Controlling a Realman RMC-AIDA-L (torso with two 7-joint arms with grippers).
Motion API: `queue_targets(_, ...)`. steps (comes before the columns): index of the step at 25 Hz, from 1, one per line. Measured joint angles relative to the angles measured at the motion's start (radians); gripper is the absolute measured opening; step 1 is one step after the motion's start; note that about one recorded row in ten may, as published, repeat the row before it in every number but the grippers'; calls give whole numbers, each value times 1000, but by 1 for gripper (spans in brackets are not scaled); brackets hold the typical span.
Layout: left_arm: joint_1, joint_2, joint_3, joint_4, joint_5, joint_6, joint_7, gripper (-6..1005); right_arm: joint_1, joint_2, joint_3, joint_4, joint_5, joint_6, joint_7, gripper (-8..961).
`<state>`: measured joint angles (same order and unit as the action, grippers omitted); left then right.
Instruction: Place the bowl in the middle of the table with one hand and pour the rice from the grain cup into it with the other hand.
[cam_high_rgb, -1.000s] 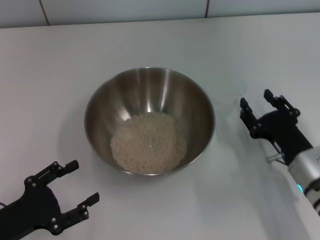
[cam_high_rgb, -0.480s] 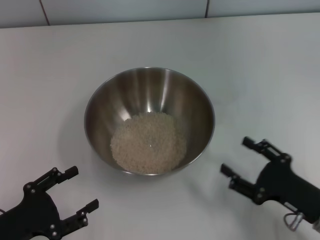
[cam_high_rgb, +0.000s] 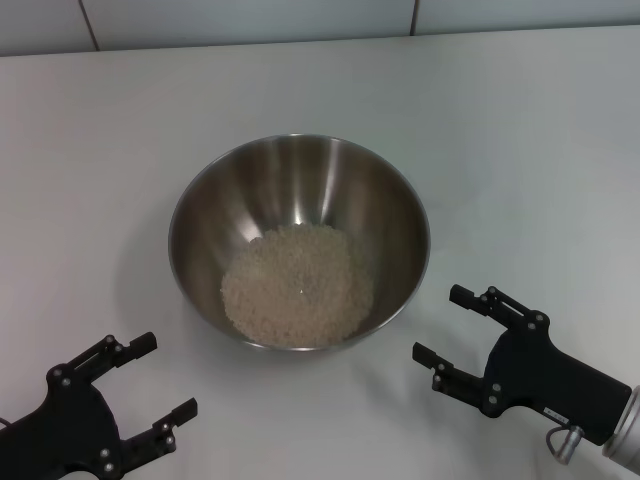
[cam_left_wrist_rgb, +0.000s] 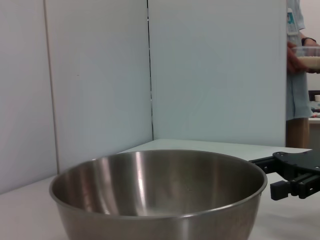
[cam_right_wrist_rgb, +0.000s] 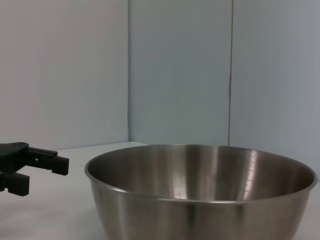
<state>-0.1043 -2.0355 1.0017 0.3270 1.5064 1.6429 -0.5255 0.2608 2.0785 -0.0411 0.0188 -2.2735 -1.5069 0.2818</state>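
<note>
Head view showed the bowl at mid-table, shiny steel, with a loose pale heap of rice inside. Both steps looked done; the grain cup was nowhere on the table. The left gripper, near left, and the right gripper, near right, were spread open, empty. Next likely called only for parking.

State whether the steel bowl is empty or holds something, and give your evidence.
It holds something: the bowl has a loose heap of rice covering its bottom, seen in the head view.
</note>
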Motion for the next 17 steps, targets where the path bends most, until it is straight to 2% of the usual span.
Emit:
queue_targets(11, -6, -2, 0, 0, 0, -4, -1, 787, 3, 1, -16, -1, -7, 8, 1, 780)
queue_targets(17, -6, -10, 9, 6, 34, -2, 3, 787, 4, 0, -51, -9, -52, -17, 3, 780)
